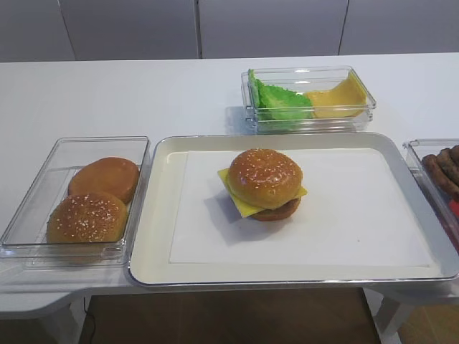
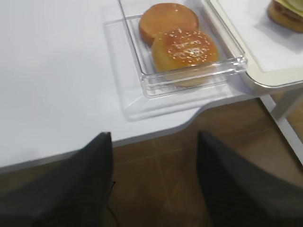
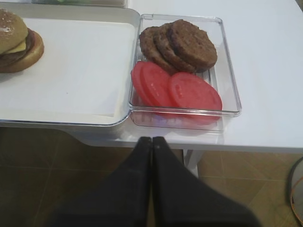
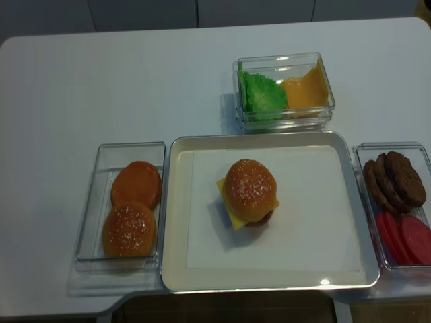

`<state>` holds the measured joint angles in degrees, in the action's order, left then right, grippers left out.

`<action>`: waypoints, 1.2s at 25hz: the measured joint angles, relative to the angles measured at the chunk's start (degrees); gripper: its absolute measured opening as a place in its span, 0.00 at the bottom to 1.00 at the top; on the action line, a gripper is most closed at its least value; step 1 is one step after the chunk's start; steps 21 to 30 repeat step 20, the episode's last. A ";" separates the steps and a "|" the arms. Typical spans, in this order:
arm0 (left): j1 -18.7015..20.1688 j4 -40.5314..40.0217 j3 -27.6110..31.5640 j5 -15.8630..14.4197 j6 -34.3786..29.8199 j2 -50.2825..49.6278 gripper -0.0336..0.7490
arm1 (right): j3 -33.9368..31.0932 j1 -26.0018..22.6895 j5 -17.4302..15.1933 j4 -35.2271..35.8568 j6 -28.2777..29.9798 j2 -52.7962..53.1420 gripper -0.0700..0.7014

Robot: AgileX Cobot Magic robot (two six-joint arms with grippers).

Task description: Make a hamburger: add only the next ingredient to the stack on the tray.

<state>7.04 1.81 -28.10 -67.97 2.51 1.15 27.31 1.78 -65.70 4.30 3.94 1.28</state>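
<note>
We find the next ingredient, the sesame bun top (image 1: 265, 178), already sitting on the stack (image 1: 276, 209) near the middle of the tray (image 1: 161, 215), dome up and roughly centred over the cheese slice (image 1: 244, 204), whose yellow corners poke out to the left and right. We judge the bun top to be light and a little springy, with a smooth rounded skin that could slide between hard fingers; the safest hold would be across its widest part, low on the sides, with gentle pressure so the dome is not dented and the pile below is not pushed askew.

Around the tray on the white bench (image 1: 107, 93), a clear tub (image 1: 29, 215) to the left holds a smooth seedless bun (image 1: 105, 178) at the far end and a second seeded bun (image 1: 87, 218) at the near end. Another tub (image 4: 412, 148) to the right carries overlapping brown patties (image 4: 394, 180) farther back and red tomato slices (image 4: 404, 237) nearer. A third tub (image 1: 308, 75) beyond the tray keeps green lettuce (image 1: 281, 102) on its left and loose yellow cheese (image 1: 336, 97) on its right.

The left claw (image 2: 155, 156) hangs off the near bench edge with its fingers spread wide and nothing between them. The right claw (image 3: 152, 142) is pinched fully together, empty, below the near edge by the patty tub.
</note>
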 joint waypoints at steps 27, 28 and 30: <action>-6.62 0.00 0.00 0.00 0.00 0.00 0.58 | 0.00 0.00 0.00 0.00 0.00 0.00 0.09; -6.62 0.00 0.00 0.00 0.00 0.00 0.58 | 0.00 0.00 0.00 0.00 0.00 0.00 0.09; -6.62 0.00 0.00 0.00 0.00 0.00 0.58 | 0.00 0.00 0.00 0.00 0.00 0.00 0.09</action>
